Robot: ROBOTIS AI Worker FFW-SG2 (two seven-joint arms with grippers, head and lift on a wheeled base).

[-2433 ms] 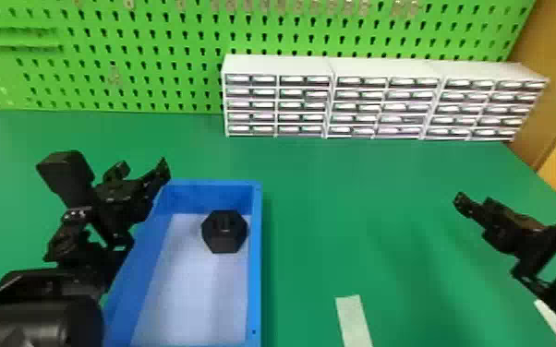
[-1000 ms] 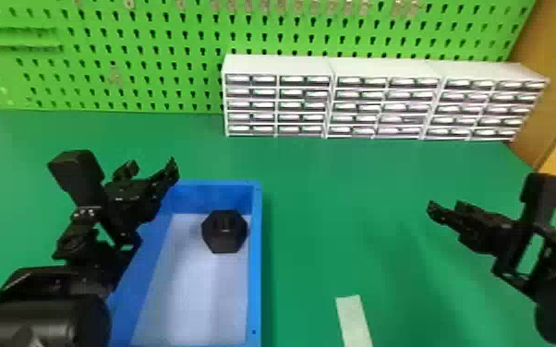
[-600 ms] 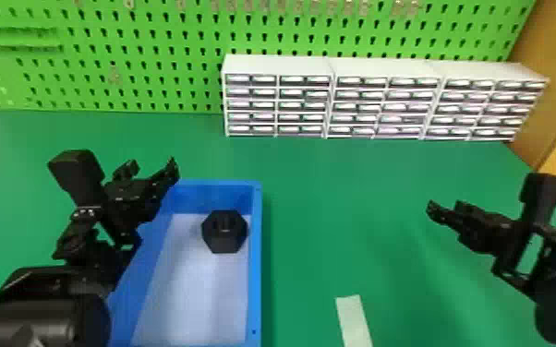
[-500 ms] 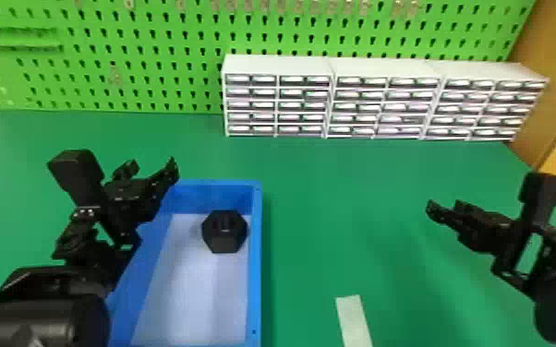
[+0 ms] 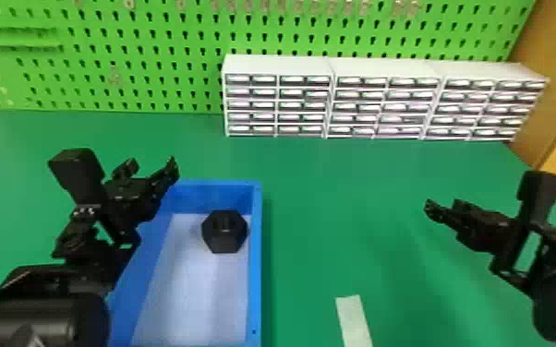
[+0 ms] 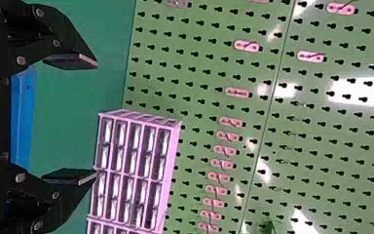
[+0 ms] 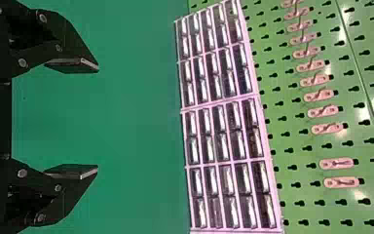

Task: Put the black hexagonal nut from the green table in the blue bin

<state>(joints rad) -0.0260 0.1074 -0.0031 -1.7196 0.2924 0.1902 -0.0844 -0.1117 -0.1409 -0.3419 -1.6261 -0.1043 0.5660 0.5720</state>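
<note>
Wht drawer cabs (image 5: 281, 65) by grn pegboard (image 5: 161, 55) (pale strip (image 5: 353, 318), too).

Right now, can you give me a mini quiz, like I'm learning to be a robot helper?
1. True or false: the black hexagonal nut is inside the blue bin.
2. Fill in the word: the fingers of the left tool and the right tool are both ____.
3. What stands in front of the green pegboard? A) a row of books B) white drawer cabinets C) a potted plant

Key: 1 true; 2 open; 3 B
</note>
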